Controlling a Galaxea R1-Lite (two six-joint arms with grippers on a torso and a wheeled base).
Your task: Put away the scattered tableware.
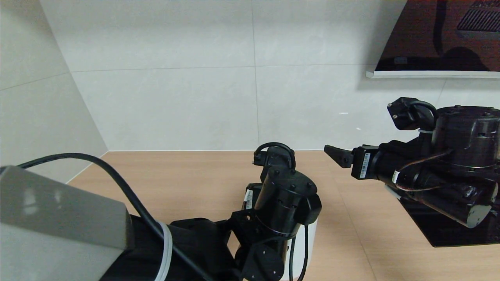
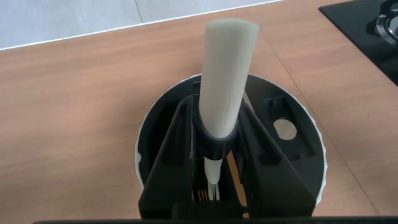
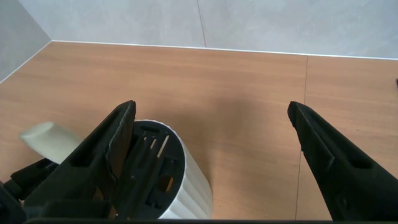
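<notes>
Clamped in the left gripper [image 2: 217, 138]: a cream-handled utensil [image 2: 227, 68], upright, tip down inside the white cutlery holder [image 3: 189, 183]. Could snag on the black divider [image 2: 283, 146] or tip the holder if released off-centre. Right gripper [image 3: 210, 111] spread wide, empty. Open wooden counter [image 1: 175, 175] all round; hob [image 1: 449, 232] off to the right.

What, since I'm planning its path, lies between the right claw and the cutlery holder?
Only bare wooden counter separates the right claw from the cutlery holder, per the right wrist view.
</notes>
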